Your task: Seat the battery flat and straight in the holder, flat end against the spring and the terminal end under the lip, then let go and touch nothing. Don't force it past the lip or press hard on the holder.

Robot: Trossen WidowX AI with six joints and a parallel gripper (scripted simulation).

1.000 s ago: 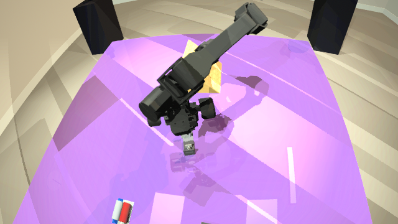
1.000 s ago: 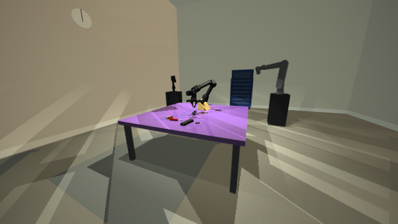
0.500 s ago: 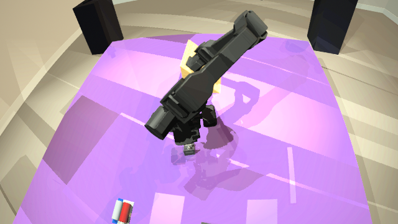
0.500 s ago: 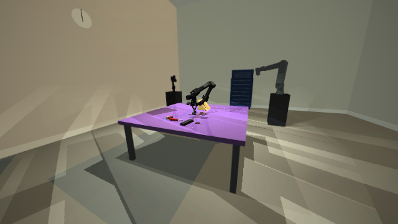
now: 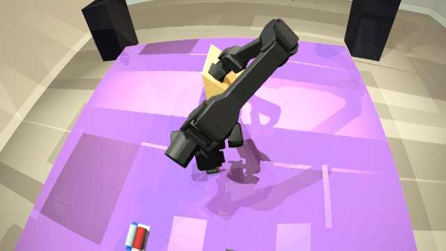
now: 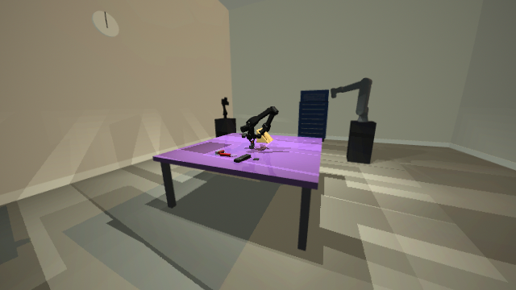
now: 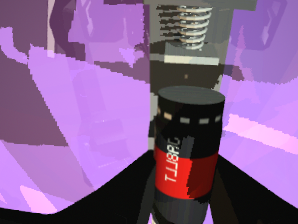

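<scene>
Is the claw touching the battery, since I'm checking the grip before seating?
Touching: the wrist view shows the claw's dark fingers closed against both sides of the battery.

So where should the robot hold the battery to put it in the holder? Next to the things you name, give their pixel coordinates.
I'd grip the battery (image 6: 252, 142) (image 7: 187, 172) by its round sides, one finger on each side, coming from above as it lies down. It's a tube, so the pinch should go straight across its middle. That leaves both ends free, and the flat end (image 7: 191, 95) can face the spring (image 7: 195, 27).
</scene>
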